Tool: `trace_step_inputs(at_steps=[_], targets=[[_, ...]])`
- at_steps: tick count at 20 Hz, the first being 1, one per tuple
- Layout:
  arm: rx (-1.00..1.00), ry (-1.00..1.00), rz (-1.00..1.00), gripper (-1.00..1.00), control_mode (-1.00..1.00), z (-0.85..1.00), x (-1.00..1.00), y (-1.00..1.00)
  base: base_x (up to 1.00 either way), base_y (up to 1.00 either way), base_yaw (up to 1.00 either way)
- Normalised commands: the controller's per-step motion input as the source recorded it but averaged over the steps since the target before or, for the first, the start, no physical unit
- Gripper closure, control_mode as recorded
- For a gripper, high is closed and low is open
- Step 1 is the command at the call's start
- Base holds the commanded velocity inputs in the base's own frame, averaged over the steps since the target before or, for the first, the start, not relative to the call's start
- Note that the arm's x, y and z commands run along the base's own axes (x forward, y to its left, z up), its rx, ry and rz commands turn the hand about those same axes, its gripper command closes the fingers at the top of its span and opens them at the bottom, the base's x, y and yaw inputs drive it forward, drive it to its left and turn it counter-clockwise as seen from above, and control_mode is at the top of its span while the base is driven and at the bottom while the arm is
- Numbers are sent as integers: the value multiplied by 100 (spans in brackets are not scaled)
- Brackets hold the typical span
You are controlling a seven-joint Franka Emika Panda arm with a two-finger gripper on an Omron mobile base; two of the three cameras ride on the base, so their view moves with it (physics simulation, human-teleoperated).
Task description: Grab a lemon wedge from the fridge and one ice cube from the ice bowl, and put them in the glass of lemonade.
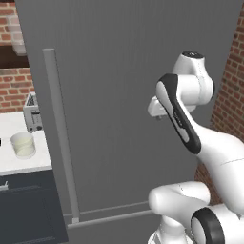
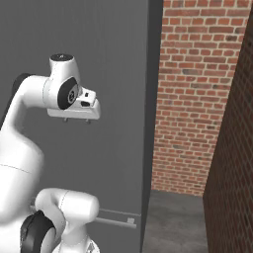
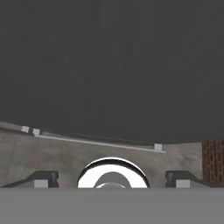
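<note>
The fridge stands shut, its dark grey door right before me, with the long pale bar handle at the door's left side. The same door fills the left of the right base view and the upper hand view. My gripper hangs in front of the door, well right of the handle, pointing down, open and holding nothing. The glass of lemonade stands on the white counter left of the fridge. The lemon wedge, ice cube and ice bowl are out of view.
A toaster sits on the counter behind the glass. A brick wall runs close on the fridge's right, leaving a narrow floor strip. A low pale rail crosses the fridge's foot above the grey floor.
</note>
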Motion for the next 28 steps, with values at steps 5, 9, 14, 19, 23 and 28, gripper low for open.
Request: trace_step_inputs(at_steps=[5, 9, 14, 19, 23, 28], targets=[[0, 0, 1, -100, -100, -1, -90, 23, 0, 0, 0], [0, 0, -1, -100, -100, -1, -34, 48, 0, 0, 0], [0, 0, -1, -100, 100, 0, 0, 9, 7, 37, -5], [0, 0, 0, -100, 100, 0, 0, 0, -9, 100, -38], [0, 0, 0, -100, 100, 0, 0, 0, -54, 75, -53], [0, 0, 0, -100, 100, 0, 0, 0, -70, 24, -49]])
